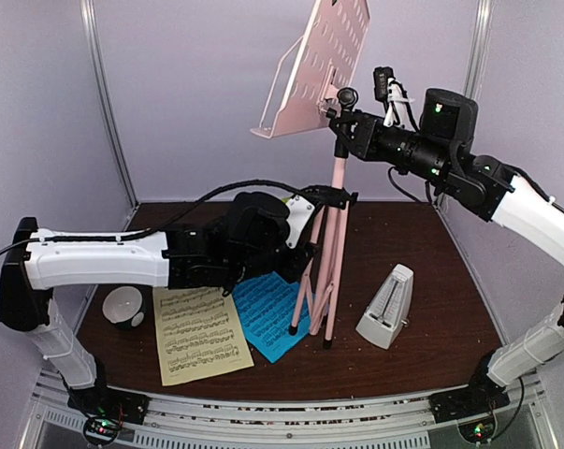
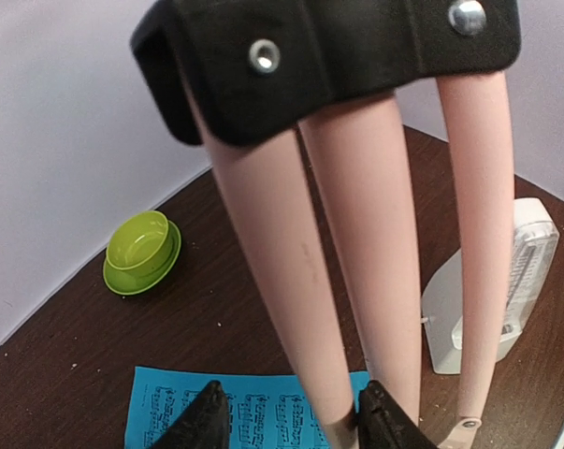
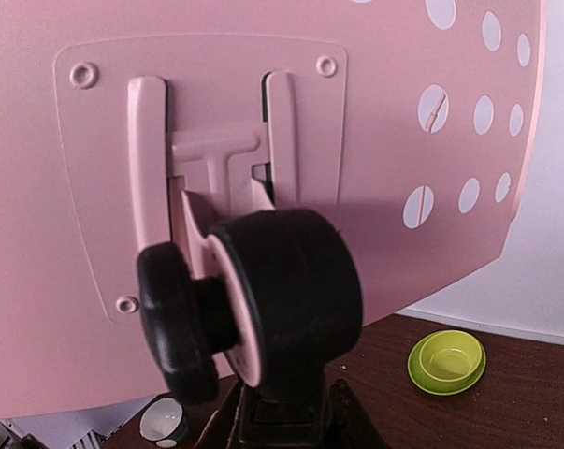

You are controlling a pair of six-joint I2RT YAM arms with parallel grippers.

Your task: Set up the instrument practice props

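The pink music stand (image 1: 337,215) stands upright at mid-table, its hole-punched desk (image 1: 321,61) tilted up high. My right gripper (image 1: 343,129) is shut on the stand's black tilt joint (image 3: 296,299) under the desk, its jaws pressed on the joint's base. My left gripper (image 1: 307,238) is open around one pink tripod leg (image 2: 286,271); the right fingertip (image 2: 383,423) touches the leg and the left one stands apart. The blue page (image 1: 267,313) and pale-yellow page (image 1: 199,334) lie flat by the legs. The white metronome (image 1: 386,307) stands to the right.
A green bowl on a saucer (image 2: 141,253) sits at the back of the table and also shows in the right wrist view (image 3: 447,360). A small white-and-black cup (image 1: 125,306) stands at the left. Purple walls close in the back and sides.
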